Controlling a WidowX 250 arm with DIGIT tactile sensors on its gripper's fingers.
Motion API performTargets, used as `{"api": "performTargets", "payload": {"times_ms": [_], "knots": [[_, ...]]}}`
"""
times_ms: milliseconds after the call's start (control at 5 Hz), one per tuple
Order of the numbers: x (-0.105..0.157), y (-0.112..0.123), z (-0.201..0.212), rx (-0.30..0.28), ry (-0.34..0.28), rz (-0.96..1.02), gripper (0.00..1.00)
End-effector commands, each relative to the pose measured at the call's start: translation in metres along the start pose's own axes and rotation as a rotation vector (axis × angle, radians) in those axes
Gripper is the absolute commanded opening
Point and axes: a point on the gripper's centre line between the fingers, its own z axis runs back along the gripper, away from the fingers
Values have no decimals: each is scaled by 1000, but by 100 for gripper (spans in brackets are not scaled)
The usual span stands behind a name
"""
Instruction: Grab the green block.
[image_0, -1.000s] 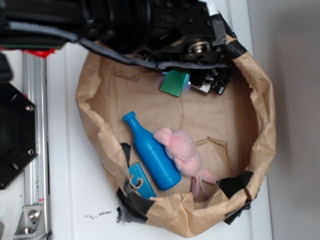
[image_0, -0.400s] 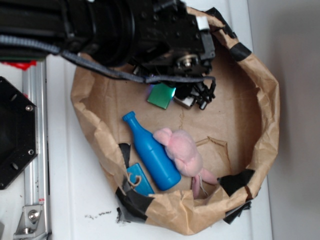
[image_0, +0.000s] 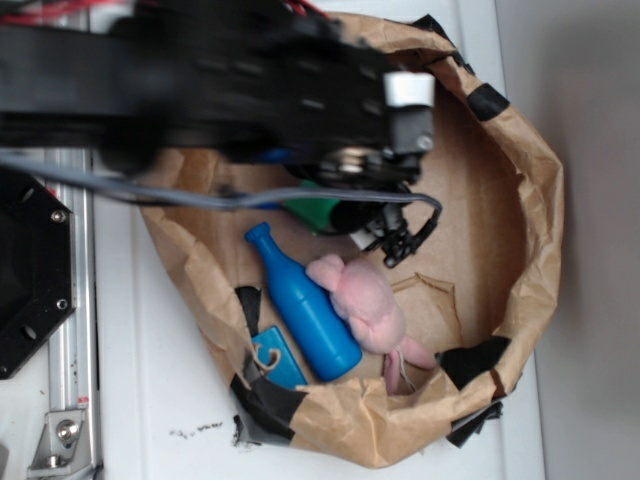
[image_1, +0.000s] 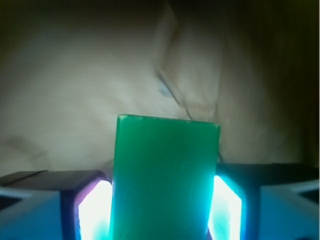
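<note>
The green block (image_1: 165, 175) is a flat solid-green rectangle held between my gripper's (image_1: 161, 210) two glowing pads (image_1: 95, 210), which press on both its sides. In the exterior view only a strip of the green block (image_0: 318, 212) shows under the black arm, above the neck of the blue bottle (image_0: 305, 305). My gripper (image_0: 345, 215) is inside the brown paper bag (image_0: 520, 200), shut on the block and holding it above the bag's floor.
A pink plush toy (image_0: 365, 305) lies beside the bottle. A small blue flat piece with string (image_0: 275, 360) rests at the bag's lower left wall. A black plate (image_0: 30, 270) and metal rail (image_0: 70, 300) stand at the left.
The arm has swung down and left over the bag with the green block in the gripper. The block now shows closer to the bottle's neck and is mostly covered by the arm.
</note>
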Motion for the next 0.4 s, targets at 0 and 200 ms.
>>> {"api": "performTargets", "payload": {"times_ms": [0, 200], "knots": [[11, 5, 77, -123, 19, -438, 0], [11, 6, 73, -86, 3, -442, 0]]}}
